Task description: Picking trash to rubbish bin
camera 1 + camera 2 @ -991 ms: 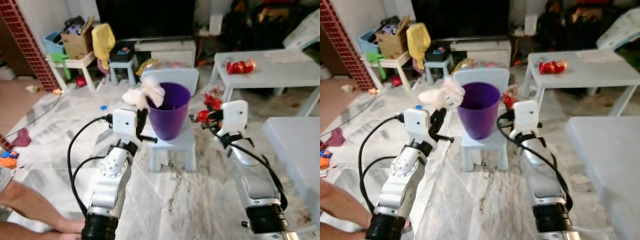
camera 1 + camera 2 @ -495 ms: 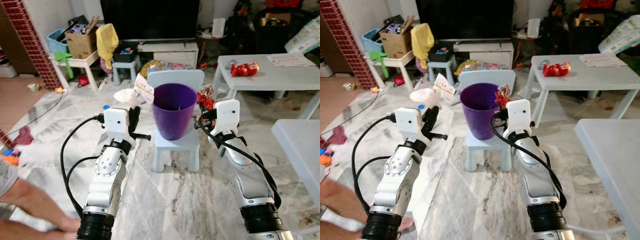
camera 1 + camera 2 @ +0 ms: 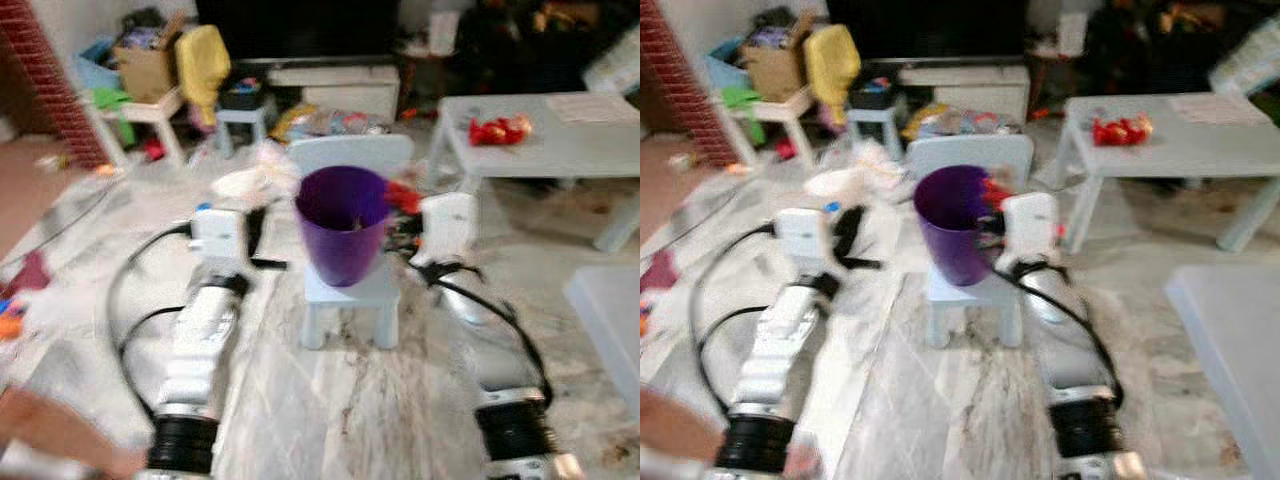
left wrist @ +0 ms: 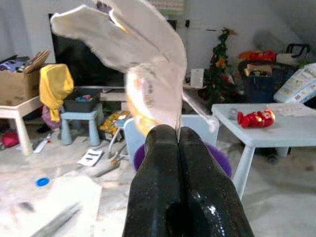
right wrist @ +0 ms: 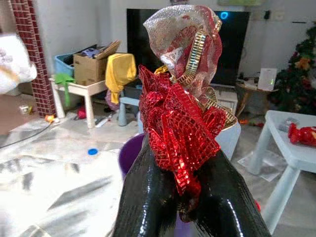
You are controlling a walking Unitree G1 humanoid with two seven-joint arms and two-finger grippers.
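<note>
Trash rides in both grippers, white wrapper [image 4: 143, 59] pinched by the left gripper [image 4: 177, 136] at the purple bin's [image 3: 343, 222] nine o'clock, red foil [image 5: 180, 123] clamped by the right gripper [image 5: 183, 197] seemingly at three, so centre each over the rim before releasing.

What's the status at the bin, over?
Left pincer shut on white wrapper, left of purple bin. Right pincer shut on red foil wrapper, at bin's right rim. Bin on small chair. Nothing blocking.
</note>
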